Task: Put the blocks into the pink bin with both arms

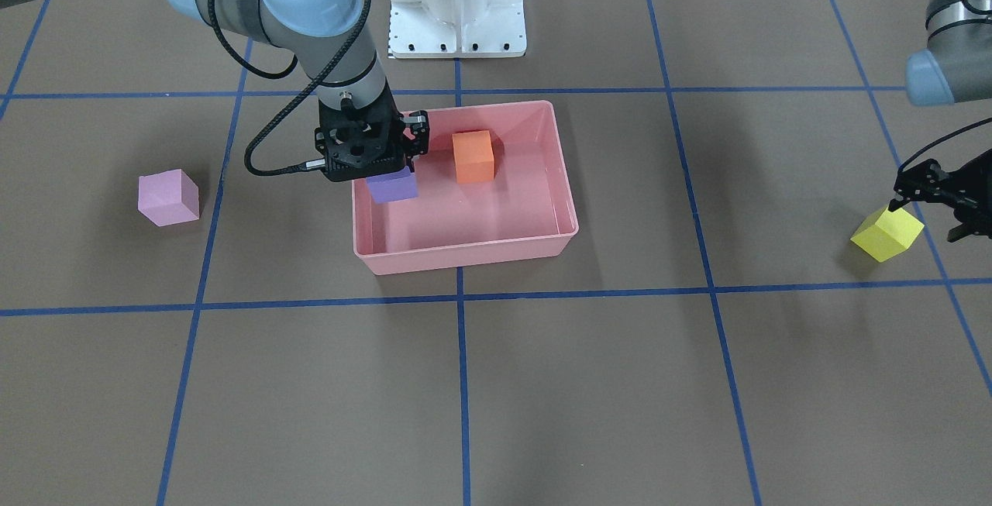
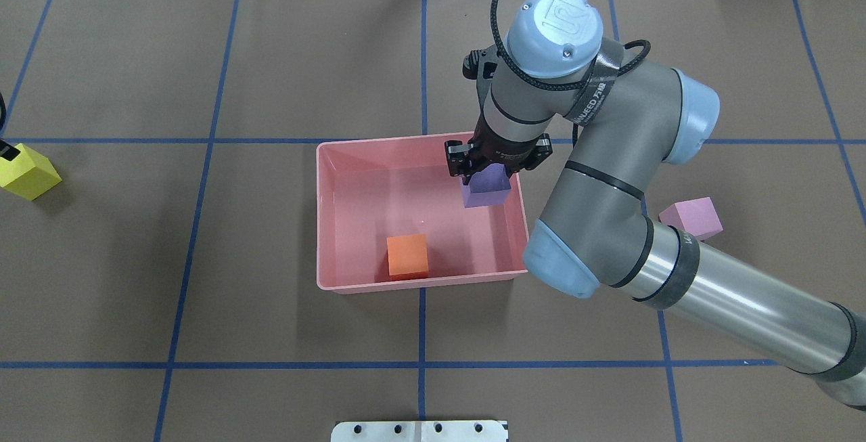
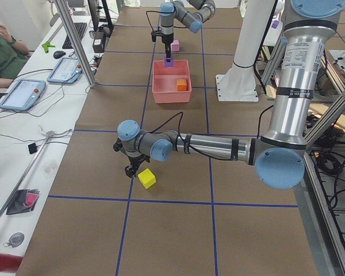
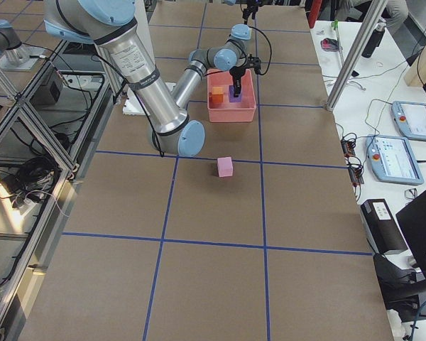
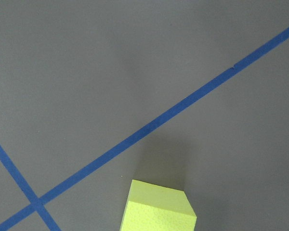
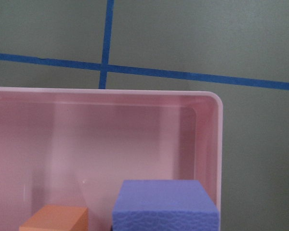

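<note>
My right gripper (image 1: 390, 174) is shut on the purple block (image 1: 392, 187) and holds it high over the floor of the pink bin (image 1: 465, 254), at the bin's end nearer the light pink block. Inside the bin rests the orange block (image 1: 473, 156). The light pink block (image 1: 169, 197) lies on the table outside the bin, on my right. Far out on my left sits the yellow block (image 1: 887, 233). Just above and beside it hovers my left gripper (image 1: 928, 218), open, one fingertip near the block's top edge. The left wrist view shows the yellow block (image 5: 159, 207) low in frame, with no fingers visible.
The white base stand (image 1: 457, 10) is bolted behind the bin. Blue tape lines grid the brown table. My right arm's elbow (image 2: 609, 225) hangs over the area between the bin and the light pink block. A person (image 3: 3, 52) sits at a side bench with tablets.
</note>
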Motion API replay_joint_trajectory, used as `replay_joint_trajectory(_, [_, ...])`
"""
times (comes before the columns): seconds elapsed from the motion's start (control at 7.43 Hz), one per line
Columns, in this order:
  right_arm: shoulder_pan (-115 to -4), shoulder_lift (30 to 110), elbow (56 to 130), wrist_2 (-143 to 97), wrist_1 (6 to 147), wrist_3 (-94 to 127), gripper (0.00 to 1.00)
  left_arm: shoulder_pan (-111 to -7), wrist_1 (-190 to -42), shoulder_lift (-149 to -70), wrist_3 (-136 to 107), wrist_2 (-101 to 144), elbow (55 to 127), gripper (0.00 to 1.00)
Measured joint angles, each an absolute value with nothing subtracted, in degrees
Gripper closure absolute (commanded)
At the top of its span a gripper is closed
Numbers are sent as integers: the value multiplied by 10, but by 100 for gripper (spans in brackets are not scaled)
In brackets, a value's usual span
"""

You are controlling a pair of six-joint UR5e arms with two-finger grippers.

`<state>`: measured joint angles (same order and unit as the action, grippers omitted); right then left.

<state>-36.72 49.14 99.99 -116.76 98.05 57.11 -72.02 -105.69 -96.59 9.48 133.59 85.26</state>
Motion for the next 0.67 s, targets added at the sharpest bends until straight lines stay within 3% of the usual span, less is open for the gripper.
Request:
replay_joint_trajectory(0.27, [-359, 489, 997, -1166, 980, 572, 100, -719, -1061, -963, 92, 1336, 850, 0])
replay_joint_trajectory(0.4, [-357, 488, 997, -1166, 979, 572, 89, -718, -1074, -962, 83, 1336, 843, 0])
replay_joint_trajectory(0.54, [-356, 488, 997, -1166, 978, 573, 69, -717, -1108, -961, 61, 1335, 826, 0])
replay_joint_trajectory(0.67, [-355, 488, 996, -1166, 975, 579, 61, -717, -1147, -960, 38, 1335, 804, 0])
